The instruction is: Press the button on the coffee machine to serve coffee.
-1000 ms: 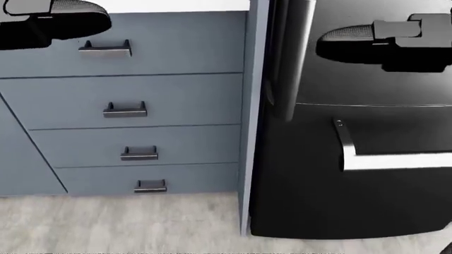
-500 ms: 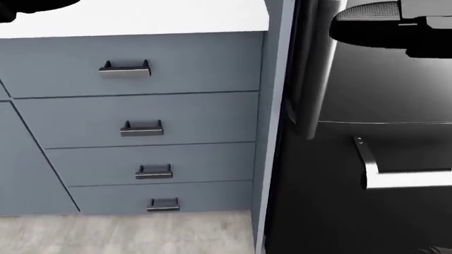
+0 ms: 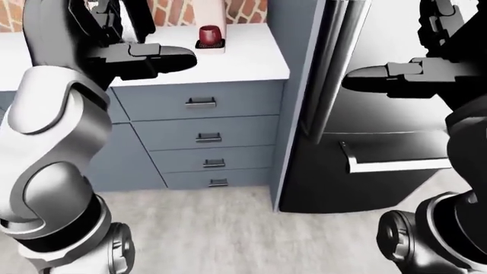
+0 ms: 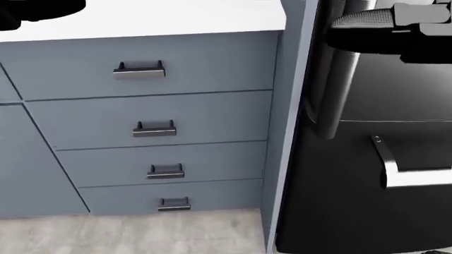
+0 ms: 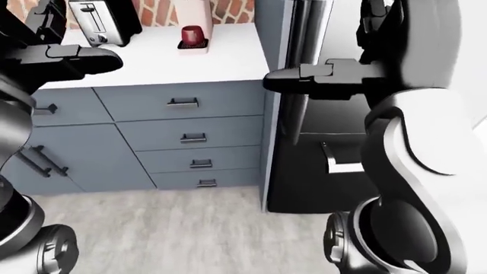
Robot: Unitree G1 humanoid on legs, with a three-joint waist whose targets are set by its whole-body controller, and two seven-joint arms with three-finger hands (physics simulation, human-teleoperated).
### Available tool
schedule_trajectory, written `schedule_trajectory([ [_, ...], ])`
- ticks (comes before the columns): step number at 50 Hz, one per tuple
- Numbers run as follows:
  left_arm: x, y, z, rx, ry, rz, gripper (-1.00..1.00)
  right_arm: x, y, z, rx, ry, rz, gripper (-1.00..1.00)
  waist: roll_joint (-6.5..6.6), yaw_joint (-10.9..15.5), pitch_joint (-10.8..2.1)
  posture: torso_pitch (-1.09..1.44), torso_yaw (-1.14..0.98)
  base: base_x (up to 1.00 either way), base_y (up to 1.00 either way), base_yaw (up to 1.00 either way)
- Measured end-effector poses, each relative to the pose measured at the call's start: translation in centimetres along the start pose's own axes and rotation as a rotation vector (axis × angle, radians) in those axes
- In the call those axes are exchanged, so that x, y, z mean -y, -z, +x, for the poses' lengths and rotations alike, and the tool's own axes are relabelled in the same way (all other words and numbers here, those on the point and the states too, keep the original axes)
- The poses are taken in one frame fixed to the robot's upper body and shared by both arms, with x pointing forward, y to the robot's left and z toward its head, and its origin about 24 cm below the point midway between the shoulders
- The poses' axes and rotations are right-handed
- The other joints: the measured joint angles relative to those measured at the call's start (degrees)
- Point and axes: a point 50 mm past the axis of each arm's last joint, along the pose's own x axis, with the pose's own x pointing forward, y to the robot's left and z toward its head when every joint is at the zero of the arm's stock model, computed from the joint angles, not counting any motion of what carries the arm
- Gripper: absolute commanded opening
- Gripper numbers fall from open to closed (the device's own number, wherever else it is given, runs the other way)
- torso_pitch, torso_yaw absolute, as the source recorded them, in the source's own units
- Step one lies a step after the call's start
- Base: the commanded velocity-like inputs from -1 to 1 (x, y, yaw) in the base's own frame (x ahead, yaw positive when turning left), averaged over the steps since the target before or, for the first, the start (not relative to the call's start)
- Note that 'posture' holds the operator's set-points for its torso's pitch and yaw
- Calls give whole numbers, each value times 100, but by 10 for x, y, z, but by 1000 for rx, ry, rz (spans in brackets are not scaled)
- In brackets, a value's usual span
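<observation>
Both hands hold nothing: black three-finger left hand [image 3: 144, 57] hangs over the white countertop [image 3: 251, 60], fingers stretched flat; black right hand [image 5: 304, 80] is likewise extended, level with the seam between cabinet and fridge. Coffee machine's pale body [image 5: 194, 11] stands at the countertop's top edge against a red brick wall [image 3: 247, 8], only its lower part visible, button not seen. Dark red cup [image 5: 191, 34] sits on its tray. Silver toaster [image 5: 95, 23] just left of it. Blue-grey drawer stack [image 4: 152, 127] below; black fridge [image 4: 374, 185] to the right.
</observation>
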Motion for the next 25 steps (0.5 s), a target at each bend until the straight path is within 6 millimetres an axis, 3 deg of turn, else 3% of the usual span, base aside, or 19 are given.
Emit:
schedule_trajectory([
  [4, -1, -3, 0, 18, -7, -1, 100, 1, -1, 0, 10, 5, 5, 100, 400, -46, 26, 0, 0, 0, 24, 0],
  [5, -2, -3, 0, 17, -13, 1, 100, 0, -1, 0, 7, 0, 8, 100, 427, -28, 12, 0, 0, 0, 24, 0],
  [7, -7, 2, 1, -4, -36, 0, 100, -5, 3, 0, -12, -28, 4, 100, 356, 34, 93, 0, 0, 0, 24, 0],
  [9, -10, 5, 2, -26, -53, 5, 100, -7, 4, 0, -22, -48, 0, 100, 307, 32, 73, 0, 0, 0, 24, 0],
  [15, -7, -2, 1, 12, -39, 4, 100, -2, -3, -1, 17, -20, 6, 100, -43, -22, 46, 0, 0, 0, 24, 0],
  [17, -6, -5, 0, 21, -37, 3, 100, -2, -3, -1, 22, -17, 7, 100, -227, -15, 23, 0, 0, 0, 24, 0],
  [19, -4, -2, -1, 13, -24, 0, 100, 0, -1, -1, 9, -7, 5, 100, -125, -84, 54, 0, 0, 0, 23, 0],
  [23, 0, 7, 2, -33, 2, 5, 100, 1, 3, 1, -22, 8, 2, 100, -142, -32, -8, 0, 0, 0, 24, 0],
  [25, -2, 4, 2, -21, -6, 3, 100, 0, 1, 1, -8, 3, 2, 100, -30, -14, 16, 0, 0, 0, 23, 0],
])
